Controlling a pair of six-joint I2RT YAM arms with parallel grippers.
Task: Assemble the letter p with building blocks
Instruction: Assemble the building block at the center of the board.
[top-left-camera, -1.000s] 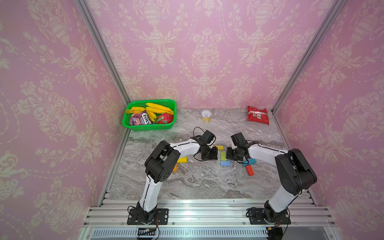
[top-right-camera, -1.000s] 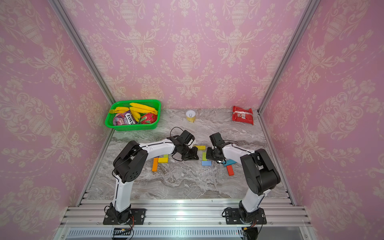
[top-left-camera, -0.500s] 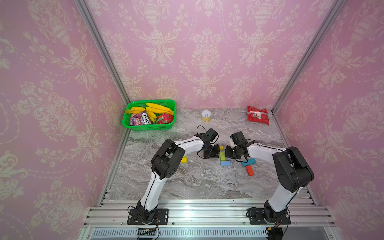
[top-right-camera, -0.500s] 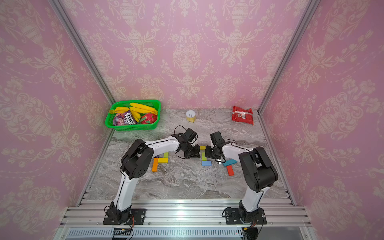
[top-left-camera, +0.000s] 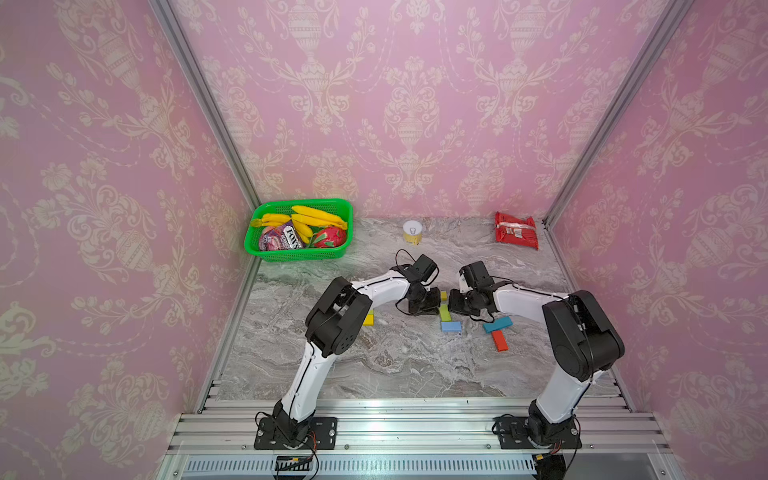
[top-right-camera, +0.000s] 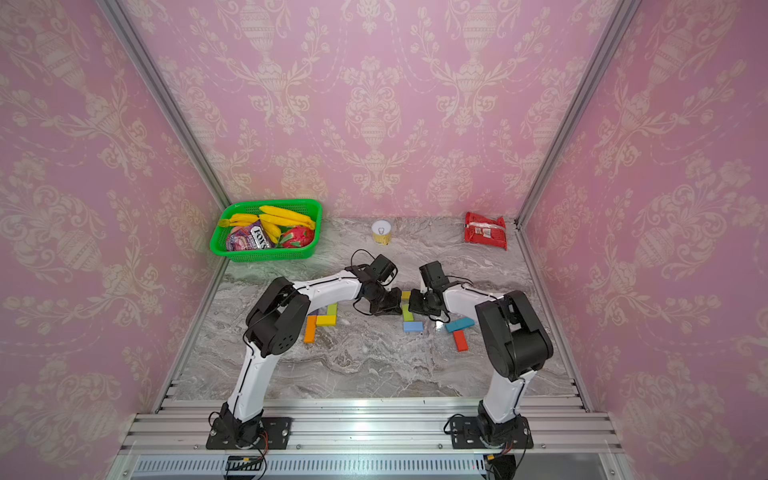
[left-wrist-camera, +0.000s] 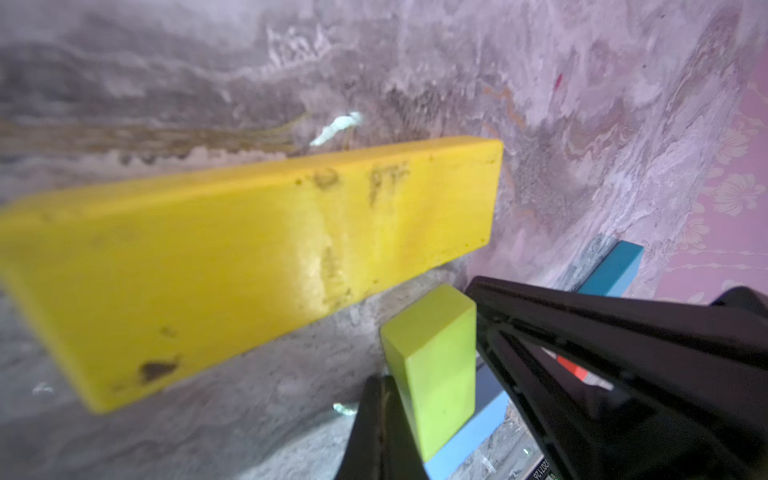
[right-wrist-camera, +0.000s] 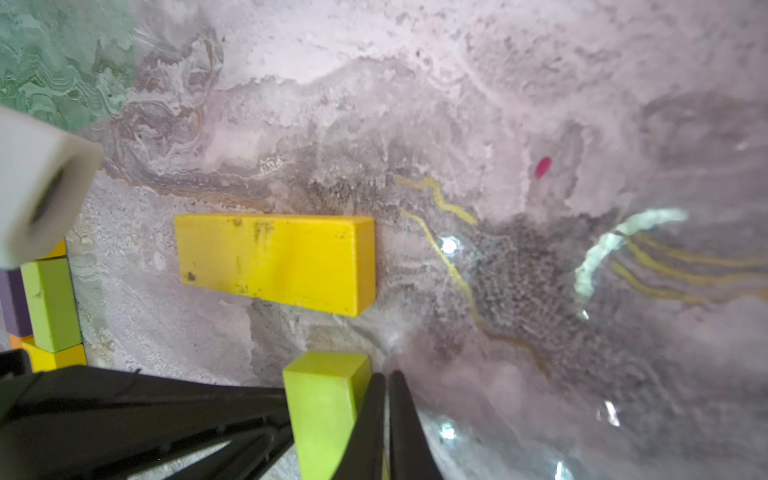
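Observation:
A lime green block (top-left-camera: 444, 312) (top-right-camera: 407, 312) lies mid-table between my two grippers. My left gripper (top-left-camera: 432, 300) (left-wrist-camera: 376, 386) is shut, its closed fingers lying against one long side of the lime block (left-wrist-camera: 436, 365). My right gripper (top-left-camera: 455, 301) (right-wrist-camera: 386, 378) is shut too, resting along the opposite side of the lime block (right-wrist-camera: 324, 411). A yellow block (top-left-camera: 443, 296) (left-wrist-camera: 249, 257) (right-wrist-camera: 274, 262) lies flat just beyond the lime one. A light blue block (top-left-camera: 451, 326) sits at its near end. Neither gripper holds anything.
Teal (top-left-camera: 497, 324) and red (top-left-camera: 500, 340) blocks lie under my right forearm. Lime (top-right-camera: 331, 309), yellow (top-right-camera: 326, 320), orange (top-right-camera: 310, 328) and purple (top-right-camera: 314, 311) blocks cluster under my left arm. A green basket (top-left-camera: 266, 253), a small can (top-left-camera: 412, 231) and a red packet (top-left-camera: 516, 230) stand at the back.
My left arm has reached farther right, bringing its shut gripper up against the lime block. The right gripper has moved a little left.

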